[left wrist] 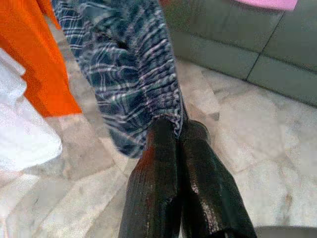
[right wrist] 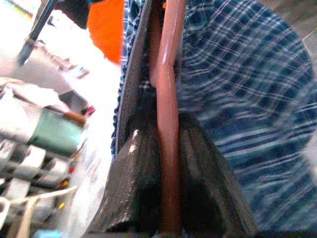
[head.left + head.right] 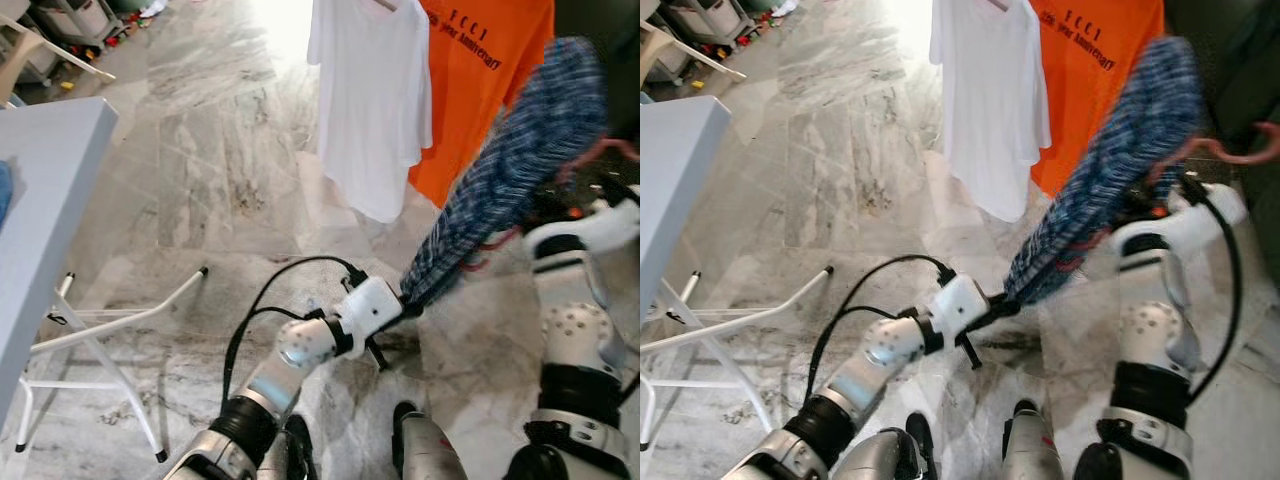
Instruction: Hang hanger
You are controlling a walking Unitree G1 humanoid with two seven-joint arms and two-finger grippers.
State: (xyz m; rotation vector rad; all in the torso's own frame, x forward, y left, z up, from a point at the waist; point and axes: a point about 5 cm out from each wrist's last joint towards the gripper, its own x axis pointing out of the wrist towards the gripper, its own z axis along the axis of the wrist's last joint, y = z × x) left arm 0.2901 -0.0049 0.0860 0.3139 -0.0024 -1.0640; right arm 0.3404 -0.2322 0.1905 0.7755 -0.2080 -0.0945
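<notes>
Hanger (image 2: 168,99) and the blue plaid shorts (image 3: 520,170) on it are both off the worktop and up in the air, carried between the two arms, so the picking-up looks finished and the hanging itself is still ahead. Beyond the grippers a white T-shirt (image 3: 370,100) and an orange T-shirt (image 3: 480,80) already hang side by side; I'd judge the plaid pair is meant to join them, though whatever they hang from is cut off above.

Right gripper (image 2: 166,198) is raised high, its fingers closed tight around the reddish-brown hanger, whose hook (image 3: 1245,150) curls out past it to the robot's right. The shorts drape down from there on a slant.

Left gripper (image 1: 178,144) sits lower and reaches forward with the elbow bent, its two black fingers pinched together on the waistband of the plaid shorts. The grey worktop (image 3: 50,200) stands well off to the left gripper's left, and a grey sofa (image 1: 257,54) lies off to the robot's right.
</notes>
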